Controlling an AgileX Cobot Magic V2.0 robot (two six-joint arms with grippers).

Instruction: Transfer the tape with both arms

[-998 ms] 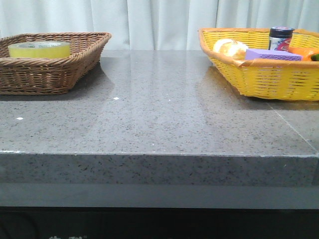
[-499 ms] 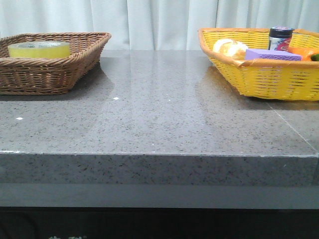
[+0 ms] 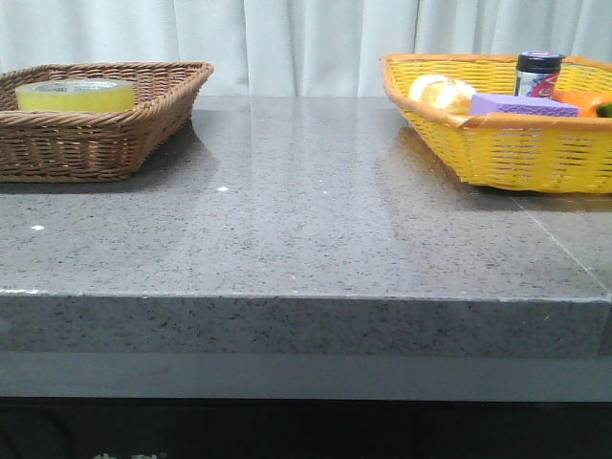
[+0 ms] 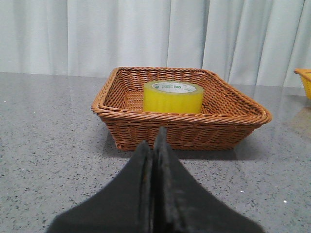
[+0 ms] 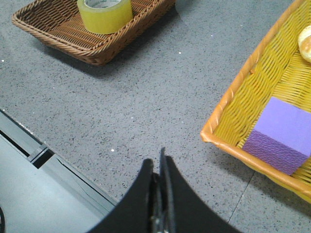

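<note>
The yellow-green tape roll [image 3: 75, 95] lies flat inside the brown wicker basket [image 3: 143, 120] at the table's back left. It also shows in the left wrist view [image 4: 172, 96] and in the right wrist view [image 5: 104, 13]. My left gripper [image 4: 154, 145] is shut and empty, low over the table in front of that basket. My right gripper [image 5: 156, 165] is shut and empty, above the table near its front edge. Neither arm shows in the front view.
A yellow wicker basket [image 3: 516, 153] stands at the back right with a purple sponge block [image 3: 521, 104], a dark-lidded jar [image 3: 538, 74], a bread roll [image 3: 440, 92] and something orange. The grey stone table [image 3: 306, 220] lies between the baskets.
</note>
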